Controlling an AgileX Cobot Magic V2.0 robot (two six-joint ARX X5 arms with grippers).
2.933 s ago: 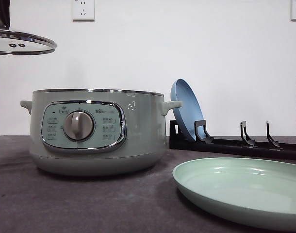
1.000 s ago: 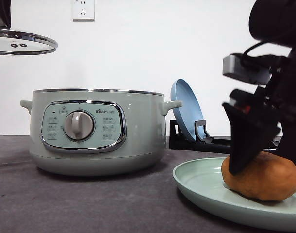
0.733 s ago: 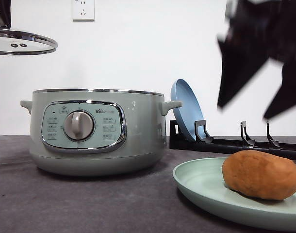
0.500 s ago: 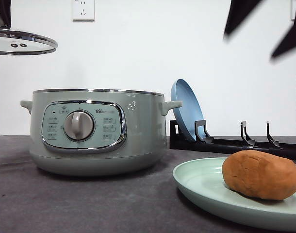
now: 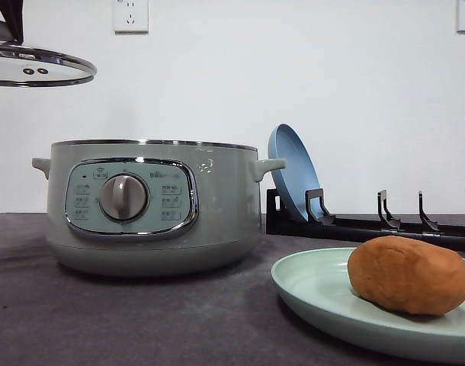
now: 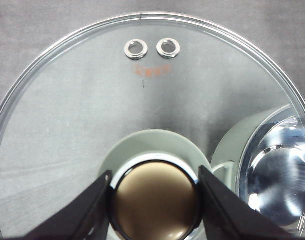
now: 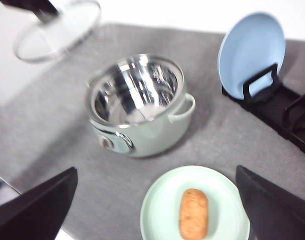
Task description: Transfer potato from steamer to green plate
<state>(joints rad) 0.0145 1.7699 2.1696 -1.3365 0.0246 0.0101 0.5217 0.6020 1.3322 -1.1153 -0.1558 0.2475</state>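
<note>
Front view shows the potato [image 5: 409,274] lying on its side in the green plate [image 5: 316,286], resting toward the plate's right half with nothing touching it, so the transfer itself looks done. The steamer [image 5: 152,206] stands open on the grey surface [image 5: 141,320] to the left of the plate, and from the right wrist view its shiny inner bowl appears empty, which fits the judgement that nothing more needs to come out. In that same high view the right gripper [image 7: 155,200] is well above the plate, its two dark fingers spread wide apart with the potato lying on the plate far below the gap between them; it holds nothing. The left gripper [image 6: 155,200] is clamped on the green knob [image 6: 155,200] of the glass lid [image 6: 92,100], holding the lid in the air up and to the left of the steamer, off to one side of the pot's rim. A blue plate [image 5: 292,171] leans in the black rack [image 5: 370,225] behind, untouched by the task. What seems left, if anything, is only tidying: setting the lid down or back on the steamer.
</note>
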